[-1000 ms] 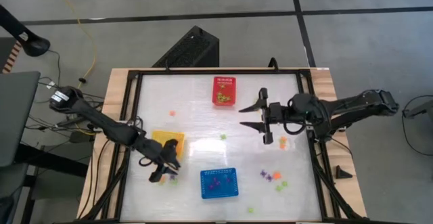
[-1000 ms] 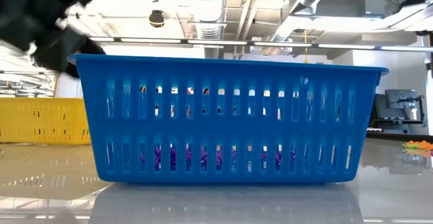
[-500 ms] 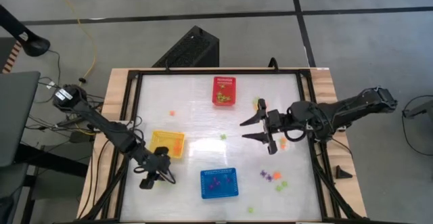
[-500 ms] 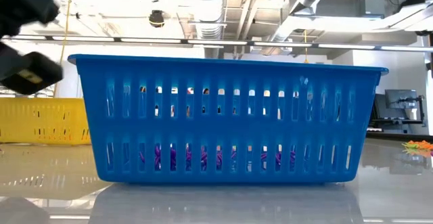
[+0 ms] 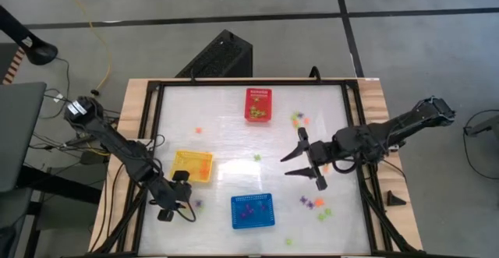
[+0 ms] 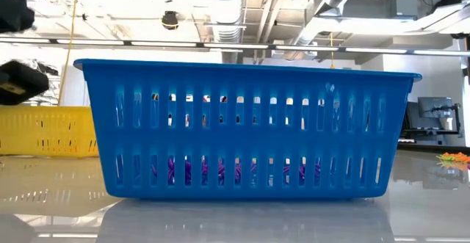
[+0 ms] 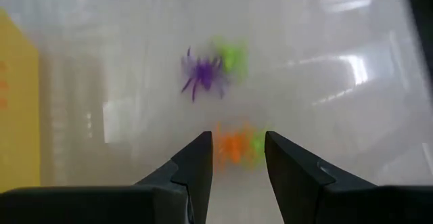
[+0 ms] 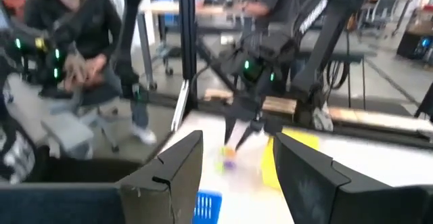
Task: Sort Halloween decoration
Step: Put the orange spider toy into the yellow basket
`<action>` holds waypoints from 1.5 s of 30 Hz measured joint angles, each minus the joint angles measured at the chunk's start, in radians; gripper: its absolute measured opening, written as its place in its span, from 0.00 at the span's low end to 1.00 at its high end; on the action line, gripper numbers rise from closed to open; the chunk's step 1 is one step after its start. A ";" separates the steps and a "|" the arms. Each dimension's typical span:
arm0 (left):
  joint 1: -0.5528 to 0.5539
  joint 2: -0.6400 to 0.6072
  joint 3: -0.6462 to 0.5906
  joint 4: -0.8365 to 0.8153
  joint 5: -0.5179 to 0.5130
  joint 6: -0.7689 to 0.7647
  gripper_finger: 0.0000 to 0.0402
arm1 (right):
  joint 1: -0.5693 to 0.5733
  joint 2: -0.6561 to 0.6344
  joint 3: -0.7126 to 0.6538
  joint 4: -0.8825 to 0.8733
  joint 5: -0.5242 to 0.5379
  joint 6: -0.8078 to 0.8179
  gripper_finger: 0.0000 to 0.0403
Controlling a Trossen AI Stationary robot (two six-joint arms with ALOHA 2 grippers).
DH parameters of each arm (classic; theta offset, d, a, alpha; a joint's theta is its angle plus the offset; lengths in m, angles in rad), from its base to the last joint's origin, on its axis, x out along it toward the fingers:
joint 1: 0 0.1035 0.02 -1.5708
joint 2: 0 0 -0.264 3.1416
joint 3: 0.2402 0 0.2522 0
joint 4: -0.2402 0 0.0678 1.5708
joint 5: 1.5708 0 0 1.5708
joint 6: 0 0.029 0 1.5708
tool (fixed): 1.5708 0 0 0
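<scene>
**Item: loose Halloween trinkets, sorting in progress.**

**Left tool** (image 5: 173,206): at the table's front-left corner, in front of the yellow basket (image 5: 192,165) and left of the blue basket (image 5: 253,211). Its jaws stand part open and hold nothing. In the left wrist view, an orange trinket (image 7: 233,145) with a green piece (image 7: 258,143) touching it lies on the table just ahead of the fingertips (image 7: 203,149). A purple spider (image 7: 201,74) and a second green trinket (image 7: 231,55) lie farther on, touching each other.

**Step in hand, as judged:** you are lining up on the orange piece. Advance until it sits between the fingers, not ahead of them. Offset away from the green neighbour so you lift one colour only. Come down to the table surface before closing, since the piece is flat and small.

**Orientation:** the purple spider's body looks to run obliquely to the finger line, legs splayed all round. The orange piece is too blurred to give a long axis, so you cannot count on one; grip across its middle.

**Right tool** (image 5: 306,164): over the right half of the table, jaws wide, empty, near a scatter of trinkets (image 5: 315,205) towards the front-right corner.

**Other stock:** further pieces (image 5: 299,119) near the back edge, beside the red basket (image 5: 259,104). Purple pieces already lie in the blue basket.
</scene>
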 joint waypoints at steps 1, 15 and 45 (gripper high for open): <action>-0.004 0.014 -0.002 0.000 0.001 0.000 0.31 | -0.002 0.000 0.000 -0.029 0.000 -0.012 0.53; -0.004 0.108 0.000 0.045 0.023 0.042 0.31 | -0.230 0.173 0.000 -0.190 0.311 0.038 0.53; 0.006 0.056 0.159 -0.079 -0.032 0.085 0.00 | -0.382 0.243 0.000 -0.186 0.279 0.038 0.53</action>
